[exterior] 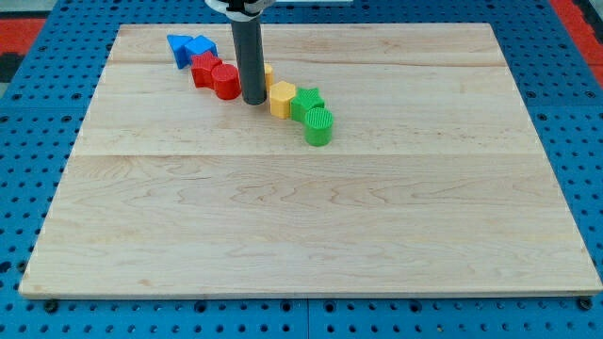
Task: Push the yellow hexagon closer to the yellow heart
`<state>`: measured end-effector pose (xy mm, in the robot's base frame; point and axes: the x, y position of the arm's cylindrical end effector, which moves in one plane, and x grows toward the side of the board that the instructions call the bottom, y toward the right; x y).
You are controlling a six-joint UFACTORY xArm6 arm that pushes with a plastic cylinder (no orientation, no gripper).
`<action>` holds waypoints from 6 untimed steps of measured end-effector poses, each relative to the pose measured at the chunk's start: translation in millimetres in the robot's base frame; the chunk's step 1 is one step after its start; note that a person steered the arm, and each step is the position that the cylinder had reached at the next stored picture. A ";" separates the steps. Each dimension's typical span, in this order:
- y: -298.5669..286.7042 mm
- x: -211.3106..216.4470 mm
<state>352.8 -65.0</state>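
Observation:
The yellow hexagon (282, 98) lies on the wooden board (311, 207) near the view's top, right of my rod. The yellow heart (268, 74) is mostly hidden behind the rod, just up and left of the hexagon. My tip (253, 100) rests on the board just left of the hexagon, between it and the red cylinder (225, 82). The rod is dark and upright.
A red block (204, 69) touches the red cylinder on its upper left. Two blue blocks (189, 47) lie further up and left. A green star (306, 100) and a green cylinder (318, 125) sit right of the hexagon. Blue pegboard surrounds the board.

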 end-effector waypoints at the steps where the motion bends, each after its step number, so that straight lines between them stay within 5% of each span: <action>1: 22.9 23.9; 6: 76.2 22.6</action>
<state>375.5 11.2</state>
